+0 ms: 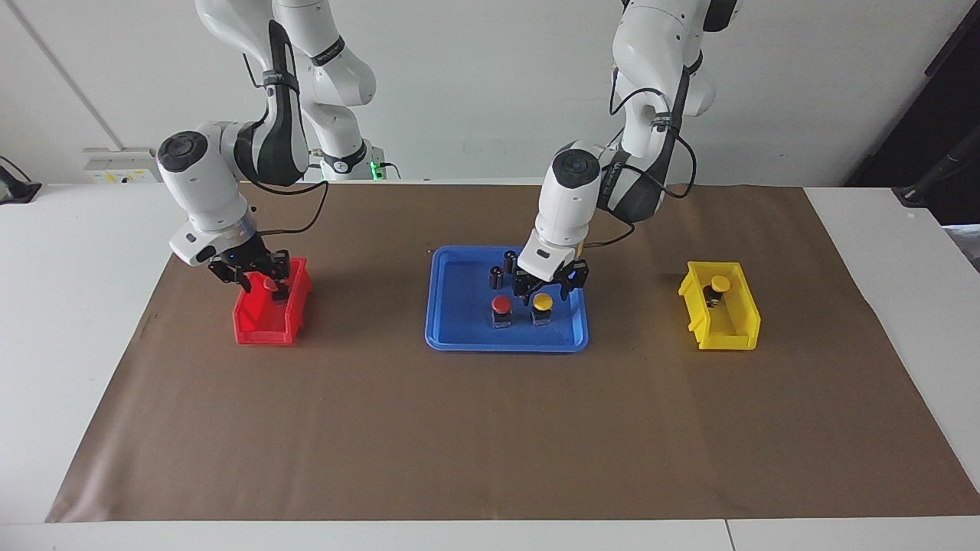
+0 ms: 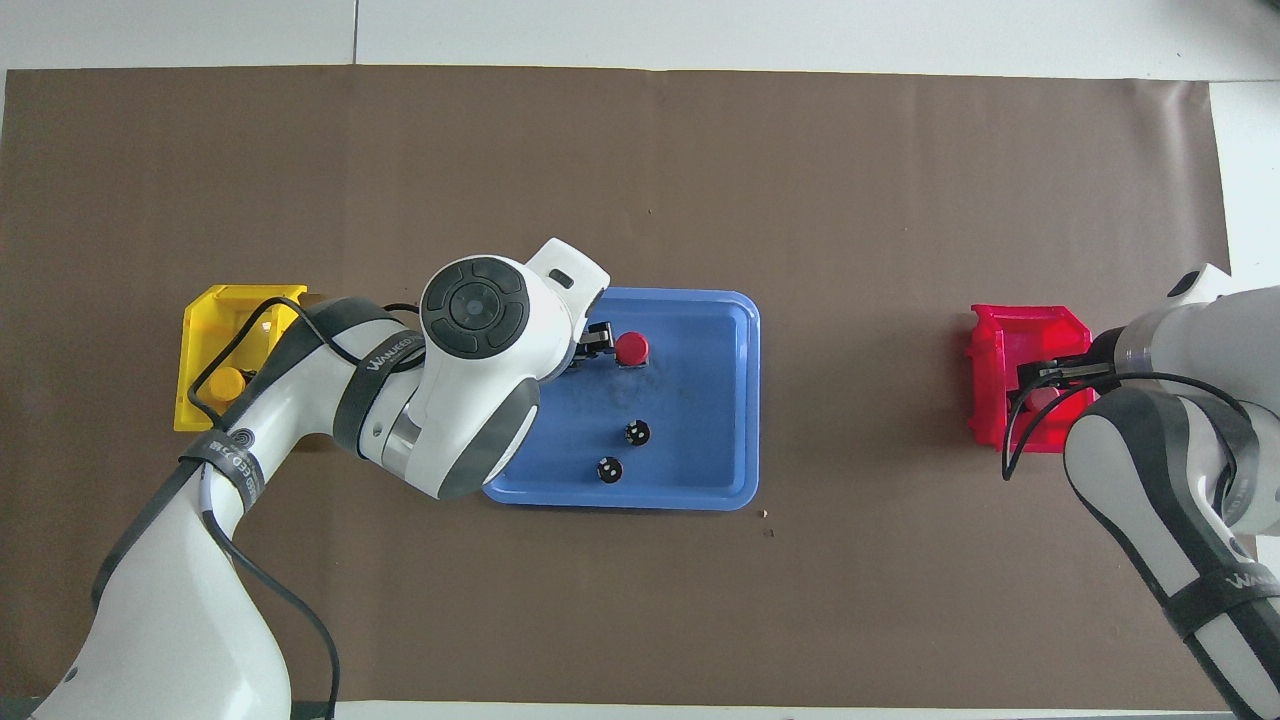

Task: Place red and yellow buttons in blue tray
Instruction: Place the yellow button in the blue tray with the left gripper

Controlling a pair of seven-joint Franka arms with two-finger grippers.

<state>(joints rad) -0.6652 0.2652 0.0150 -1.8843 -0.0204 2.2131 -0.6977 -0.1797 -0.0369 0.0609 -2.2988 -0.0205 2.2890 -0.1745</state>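
Right gripper (image 1: 260,281) hangs over the red button (image 1: 269,282) in the red bin (image 1: 264,325).
Its grip I cannot tell. Left gripper (image 1: 548,288), fingers apart, sits over the yellow button (image 1: 542,303) standing in the blue tray (image 1: 459,337) beside another red button (image 1: 501,305).

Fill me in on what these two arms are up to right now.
They are moving push buttons into the blue tray. A red button and a yellow button stand side by side in it, near two dark cylinders. The left gripper hangs open just above the yellow button. The right gripper is down in the red bin at another red button. One more yellow button waits in the yellow bin.
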